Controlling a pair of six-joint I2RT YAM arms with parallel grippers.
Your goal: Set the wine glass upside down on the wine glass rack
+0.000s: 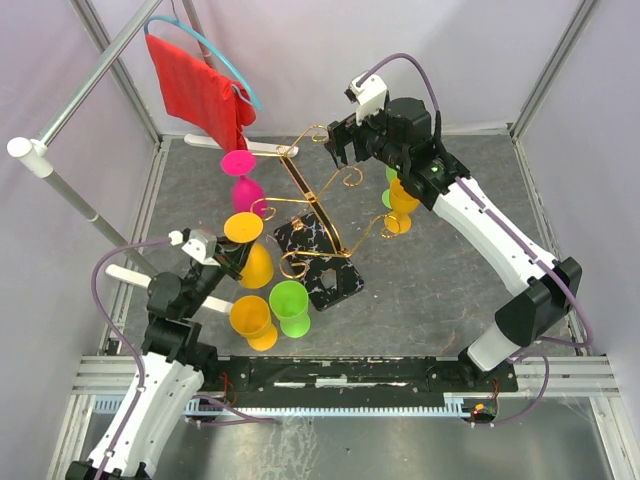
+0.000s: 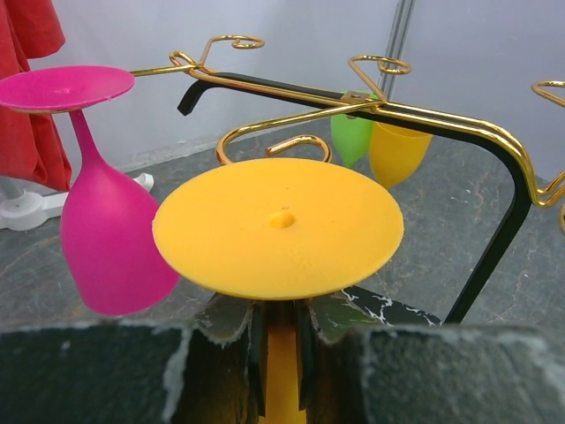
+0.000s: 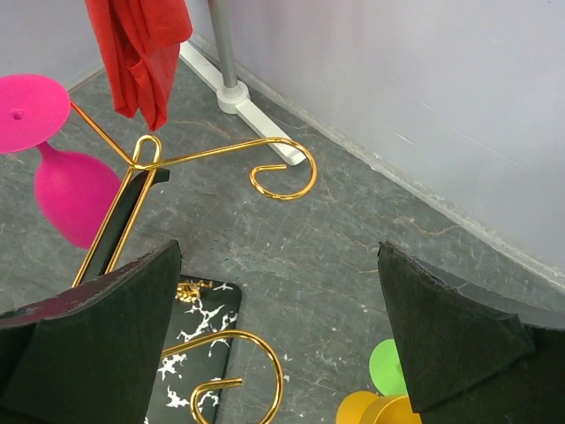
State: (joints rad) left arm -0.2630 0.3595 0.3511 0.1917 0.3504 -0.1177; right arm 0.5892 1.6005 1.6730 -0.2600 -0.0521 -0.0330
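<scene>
- Brightly and evenly lit in all three views, seemingly from overhead.
- Barely shadowed across the table [image 1: 450,270]; just faint, soft-edged darkening beside the wine glass rack [image 1: 320,265].
- Small bright glints along the rack's gold wire.
- Dark and blurred low in the left wrist view, on the fingers [image 2: 106,380] of the left gripper [image 2: 281,353]; sharp on the foot of the orange wine glass [image 2: 278,225].
- Similarly soft on the fingers [image 3: 88,344] of the right gripper [image 3: 278,327].
- Slightly coarse from the top camera.

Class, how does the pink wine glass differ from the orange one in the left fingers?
Colour: pink glass against orange glass. Support: the pink glass hangs from the wine glass rack; the orange glass is held by its stem in the left fingers. Both are upside down.
</scene>
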